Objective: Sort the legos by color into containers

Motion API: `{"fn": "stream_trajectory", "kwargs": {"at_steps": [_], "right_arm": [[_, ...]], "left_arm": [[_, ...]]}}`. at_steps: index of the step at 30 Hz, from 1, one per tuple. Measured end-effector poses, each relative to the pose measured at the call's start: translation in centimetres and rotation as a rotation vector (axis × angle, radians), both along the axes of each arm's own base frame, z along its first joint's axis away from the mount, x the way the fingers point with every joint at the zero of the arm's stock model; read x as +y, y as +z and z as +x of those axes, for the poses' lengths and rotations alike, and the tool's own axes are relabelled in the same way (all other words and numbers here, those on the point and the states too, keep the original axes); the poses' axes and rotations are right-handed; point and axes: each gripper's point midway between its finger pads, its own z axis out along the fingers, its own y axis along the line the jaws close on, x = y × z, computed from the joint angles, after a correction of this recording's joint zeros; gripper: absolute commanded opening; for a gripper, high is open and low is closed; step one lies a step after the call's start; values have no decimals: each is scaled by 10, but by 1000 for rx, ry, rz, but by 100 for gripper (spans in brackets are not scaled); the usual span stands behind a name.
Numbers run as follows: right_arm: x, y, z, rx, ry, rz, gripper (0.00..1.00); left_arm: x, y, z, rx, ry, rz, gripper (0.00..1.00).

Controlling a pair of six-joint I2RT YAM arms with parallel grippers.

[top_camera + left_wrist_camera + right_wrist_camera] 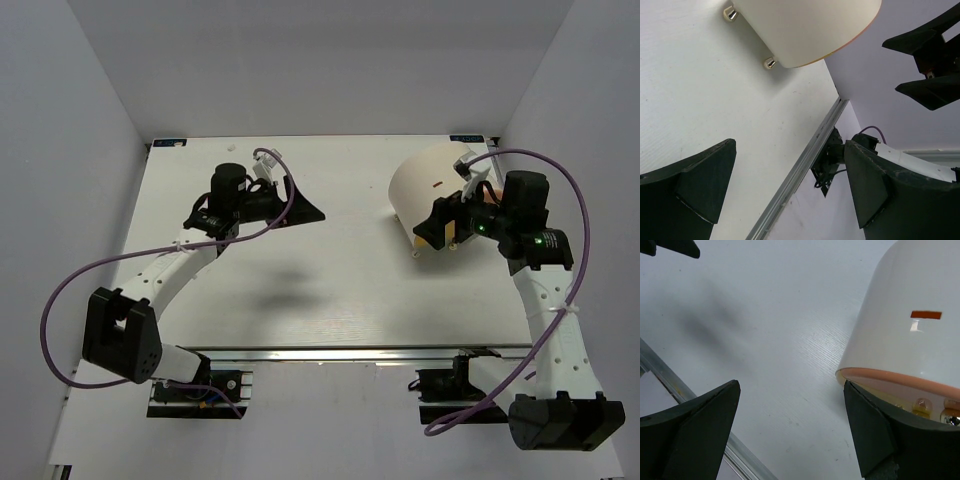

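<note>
Cream tub (420, 172) on its side at far right of the desk (330, 300), just beside the right end effector (790, 410), spread and empty. Left end effector (790, 170) likewise released, near mid-desk. Probably light, stiff, slick-walled, too wide to span; best pinched at the orange rim (890, 377). No legos visible anywhere. Shiny knobs (770, 63) clearest from left wrist; orange wall mark (926, 315) sharpest from right wrist.

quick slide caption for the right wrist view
Right gripper open next to the cream-white tub, whose orange-rimmed end faces the camera, above the white table.
</note>
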Motion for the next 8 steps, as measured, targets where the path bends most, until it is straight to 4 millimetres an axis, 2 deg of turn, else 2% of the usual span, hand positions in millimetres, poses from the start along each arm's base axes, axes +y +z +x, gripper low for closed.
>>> {"fn": "stream_trajectory", "kwargs": {"at_steps": [8], "right_arm": [[-3,-6,2,49,-43,9,90]], "left_arm": [[4,-5,-3,7,23,16,98]]}}
